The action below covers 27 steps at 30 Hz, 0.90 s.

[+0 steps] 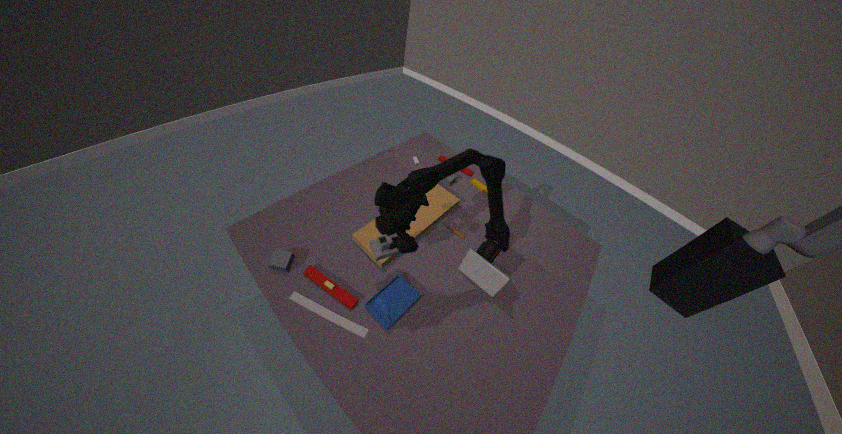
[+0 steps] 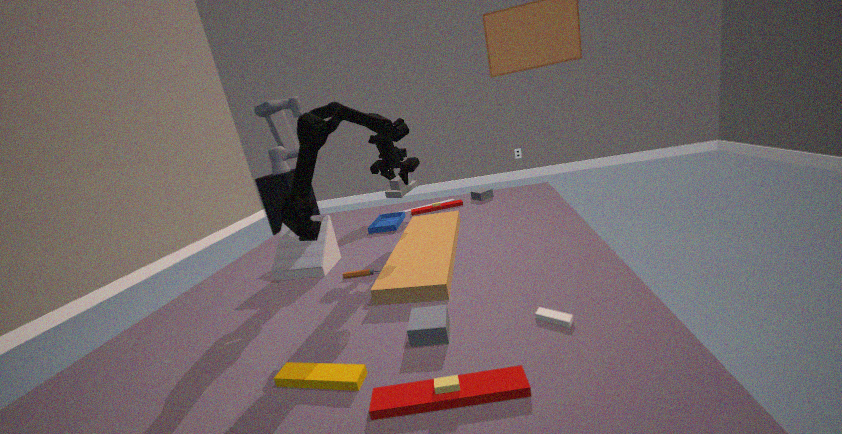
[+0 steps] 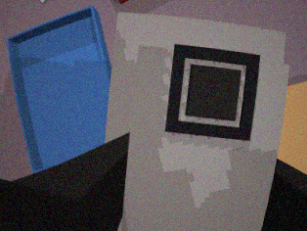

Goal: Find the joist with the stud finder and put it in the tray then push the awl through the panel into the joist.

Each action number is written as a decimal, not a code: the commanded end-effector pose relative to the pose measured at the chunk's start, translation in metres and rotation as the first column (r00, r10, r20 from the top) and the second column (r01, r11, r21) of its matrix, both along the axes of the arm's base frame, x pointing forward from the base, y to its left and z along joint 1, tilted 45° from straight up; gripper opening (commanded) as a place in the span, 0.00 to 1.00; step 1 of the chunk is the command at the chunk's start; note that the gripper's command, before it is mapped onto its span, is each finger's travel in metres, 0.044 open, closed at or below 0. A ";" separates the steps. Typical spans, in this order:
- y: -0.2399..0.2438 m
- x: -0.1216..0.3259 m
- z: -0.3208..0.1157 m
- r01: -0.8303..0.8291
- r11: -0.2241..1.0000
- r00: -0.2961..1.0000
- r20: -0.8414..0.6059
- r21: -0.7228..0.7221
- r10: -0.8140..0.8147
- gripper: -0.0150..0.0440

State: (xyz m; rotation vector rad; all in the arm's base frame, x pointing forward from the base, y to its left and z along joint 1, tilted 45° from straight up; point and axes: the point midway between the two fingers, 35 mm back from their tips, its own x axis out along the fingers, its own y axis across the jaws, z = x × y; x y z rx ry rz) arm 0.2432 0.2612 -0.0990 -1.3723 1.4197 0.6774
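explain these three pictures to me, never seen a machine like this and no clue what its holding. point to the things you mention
The machine is one black robot arm on a pale base (image 1: 484,273) (image 2: 299,260). Its gripper (image 1: 395,241) (image 2: 397,177) is shut on the stud finder (image 1: 381,246) (image 2: 397,190) (image 3: 147,98), a grey tool held up above the mat.

The first picture looks down from above, the second looks along the mat from one end, and the third comes from the arm's wrist, where the tool fills most of the view.

On the mat lie a wooden panel (image 1: 438,207) (image 2: 421,248) (image 3: 296,127), a blue tray (image 1: 393,302) (image 2: 386,222) (image 3: 64,108) and an awl with an orange handle (image 1: 456,232) (image 2: 357,273). Around them are red, yellow, grey and white pieces.
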 end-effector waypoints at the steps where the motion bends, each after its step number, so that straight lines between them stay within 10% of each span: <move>1: 0.017 -0.032 -0.026 -0.088 0.996 0.994 -0.067 -0.011 0.087 0.25; 13: 0.022 -0.115 -0.090 -0.277 0.958 0.938 -0.235 -0.070 0.254 0.25; 27: 0.007 -0.114 -0.110 -0.283 0.956 0.936 -0.240 -0.072 0.259 0.25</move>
